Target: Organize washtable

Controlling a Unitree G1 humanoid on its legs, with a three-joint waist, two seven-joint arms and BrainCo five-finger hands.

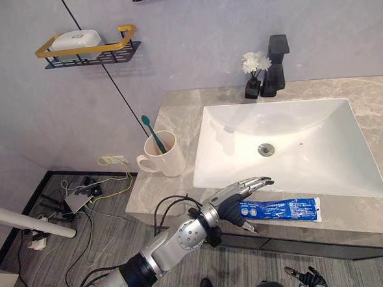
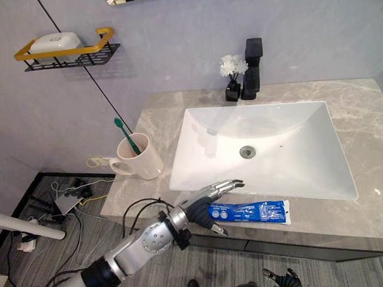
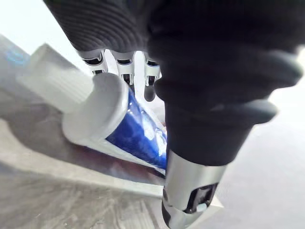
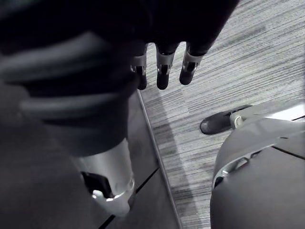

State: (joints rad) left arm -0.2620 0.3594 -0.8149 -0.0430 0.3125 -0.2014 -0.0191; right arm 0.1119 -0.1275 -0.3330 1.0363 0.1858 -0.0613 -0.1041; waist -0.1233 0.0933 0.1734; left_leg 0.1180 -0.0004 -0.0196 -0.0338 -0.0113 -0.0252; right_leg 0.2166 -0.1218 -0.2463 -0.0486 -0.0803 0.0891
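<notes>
Left hand [image 1: 237, 202] is hovering over the cap end of the toothpaste tube [image 1: 286, 210], fingers straight, thumb pointing down, gripping nothing. Tube is lying flat along the counter's [image 1: 170, 112] front edge, just before the sink [image 1: 295, 130]. Mug [image 1: 163, 159] is holding a toothbrush [image 1: 152, 131] left of the sink. Right hand [image 1: 310, 278] is hanging low, fingers relaxed.

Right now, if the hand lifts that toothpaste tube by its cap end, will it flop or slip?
Probably soft: the toothpaste tube lies flat, so its far end may sag. Its glossy skin looks slippery; the white cap under the left hand likely grips better. It lies by the counter's front edge; a push could slide it off.
</notes>
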